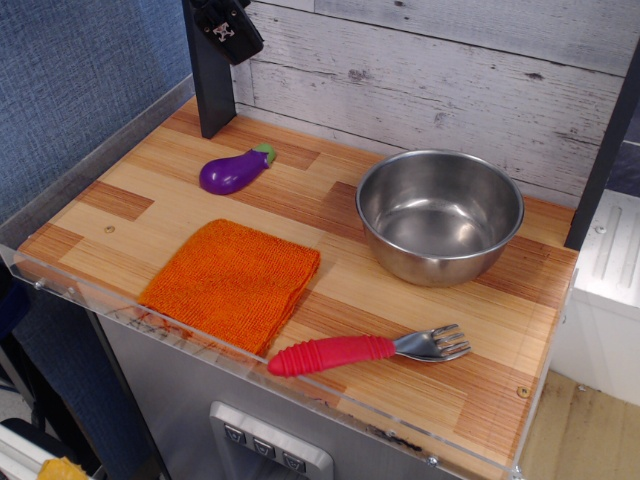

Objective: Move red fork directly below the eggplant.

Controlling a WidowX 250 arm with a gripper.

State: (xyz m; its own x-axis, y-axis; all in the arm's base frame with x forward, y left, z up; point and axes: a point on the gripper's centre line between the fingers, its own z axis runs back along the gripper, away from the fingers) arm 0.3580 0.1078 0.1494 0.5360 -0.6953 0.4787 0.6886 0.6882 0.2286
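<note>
Wood-patterned, the worktop [150, 210] sits against a pale plank wall, with a clear lip along its near edge. Taking the steel bowl [440, 215] as the landmark, nearest the viewer lies the one red fork [365, 351], in front of the bowl and close to the front edge, flat, its red handle pointing away to the left and its silver tines under the bowl's near rim but apart from it. Nothing holds or touches it, so the move looks not yet begun.

Left of the bowl and a little nearer than it, one orange cloth [232, 282] lies folded flat, filling much of the ground directly below the eggplant; the fork would probably have to land on it or just beside its far edge, which is the awkward part of the task.

Farther back, left of the bowl and beyond the cloth, rests the single purple eggplant [234, 170], on its side, green cap toward the bowl. It is well apart from the fork.

Farthest, up past the eggplant in the back-left corner, the gripper [228, 30] hangs by a dark post, high and clear of everything. Only its dark body shows, so whether the jaws are apart or together cannot be told; they carry nothing visible.
</note>
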